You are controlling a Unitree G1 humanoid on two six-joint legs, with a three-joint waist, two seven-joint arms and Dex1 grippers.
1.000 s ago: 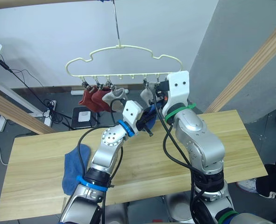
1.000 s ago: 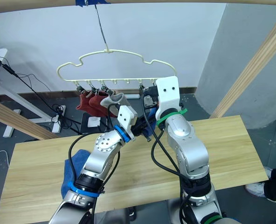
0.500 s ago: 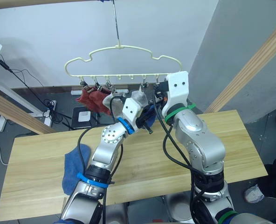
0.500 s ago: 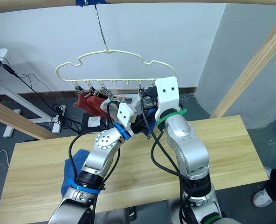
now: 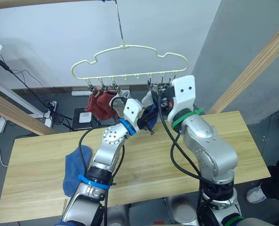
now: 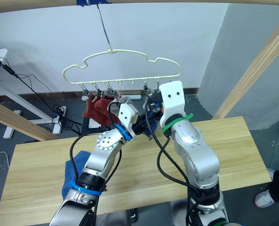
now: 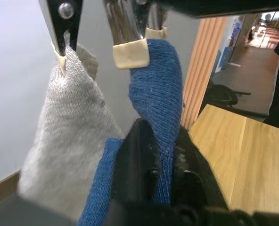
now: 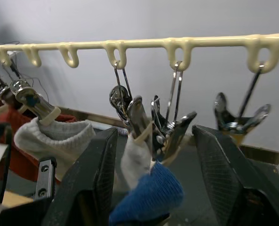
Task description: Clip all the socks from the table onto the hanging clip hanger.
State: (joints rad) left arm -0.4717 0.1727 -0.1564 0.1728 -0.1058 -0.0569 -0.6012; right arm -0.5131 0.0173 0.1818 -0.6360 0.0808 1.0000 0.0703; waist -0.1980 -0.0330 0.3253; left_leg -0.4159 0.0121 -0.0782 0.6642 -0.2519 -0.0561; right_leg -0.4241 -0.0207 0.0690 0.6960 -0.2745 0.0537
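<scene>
At the centre of the head view, the left gripper (image 7: 160, 162) clenched the blue sock (image 7: 156, 89) up into a clip (image 8: 175, 134) the right gripper (image 8: 151, 155), fingers spread, had let go of.

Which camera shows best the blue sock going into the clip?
The left wrist view: the blue sock is close up, its top between a clip's pads. The right wrist view shows its rounded end below the clips; the eye views show a blue patch between the arms.

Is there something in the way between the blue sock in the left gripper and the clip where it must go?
Nothing visible blocks it. The blue sock, held by the left gripper, already has its top at the clip. A grey sock hangs from the clip beside it.
</scene>
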